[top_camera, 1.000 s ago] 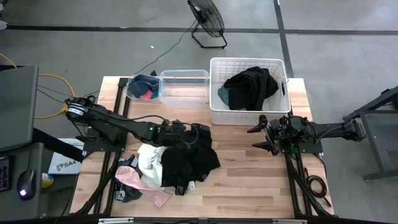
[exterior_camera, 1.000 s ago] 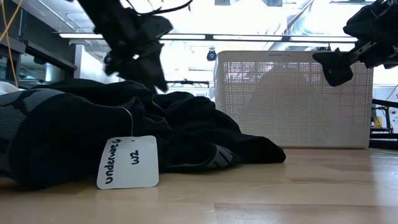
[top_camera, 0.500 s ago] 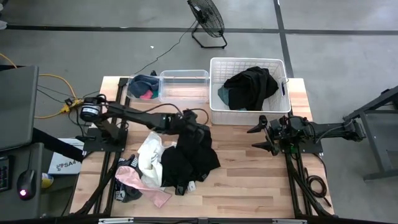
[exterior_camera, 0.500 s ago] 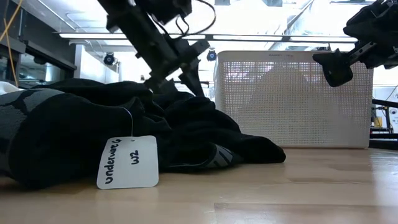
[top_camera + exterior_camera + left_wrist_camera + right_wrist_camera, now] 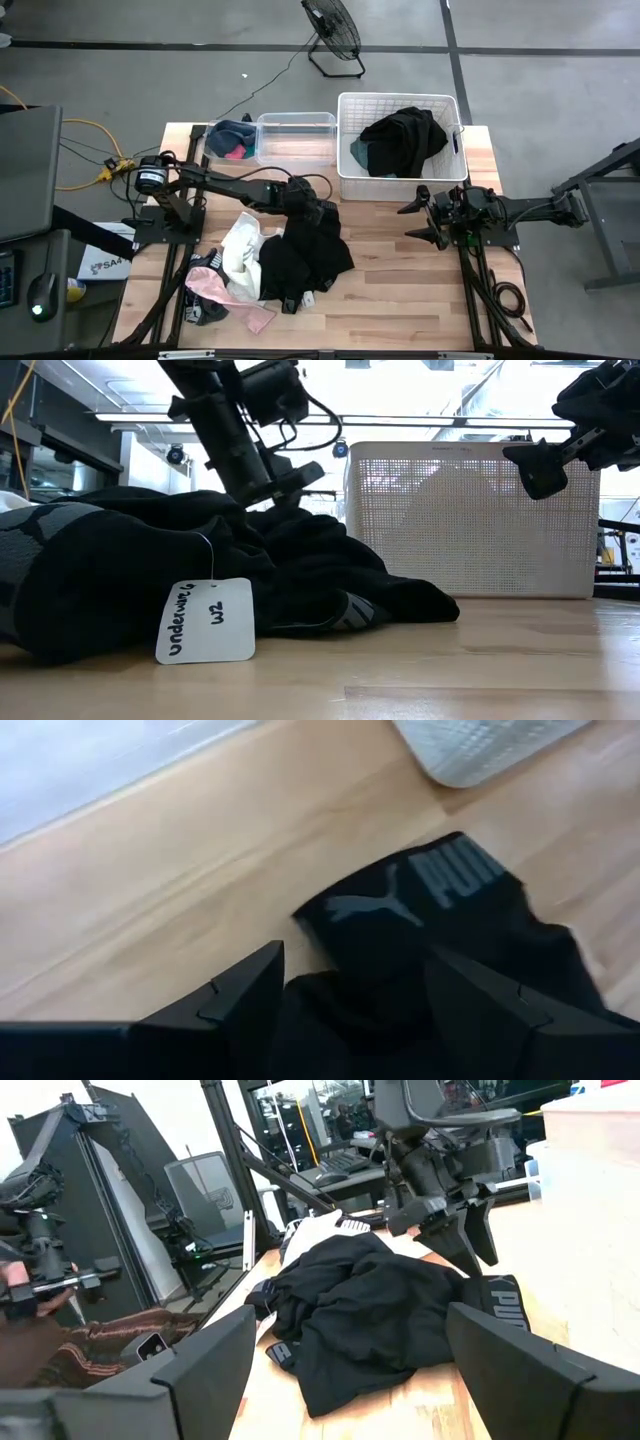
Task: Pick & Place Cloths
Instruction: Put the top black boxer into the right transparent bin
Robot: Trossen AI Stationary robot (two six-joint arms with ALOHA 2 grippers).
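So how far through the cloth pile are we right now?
Partly done. Black and teal garments already sit in the white basket. In hand: the left gripper, open, is down on the black waistband garment at the pile's edge, nothing lifted. Left: the pile of black, white and pink cloths on the table. The right gripper waits open beside the basket.

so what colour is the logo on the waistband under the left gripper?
Grey on the black waistband, a leaping cat and block letters. Left wrist view shows it best.

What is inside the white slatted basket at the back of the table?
The white slatted basket holds a heap of black cloth with a teal-green piece showing at its edge. Whatever lies beneath that heap is covered.
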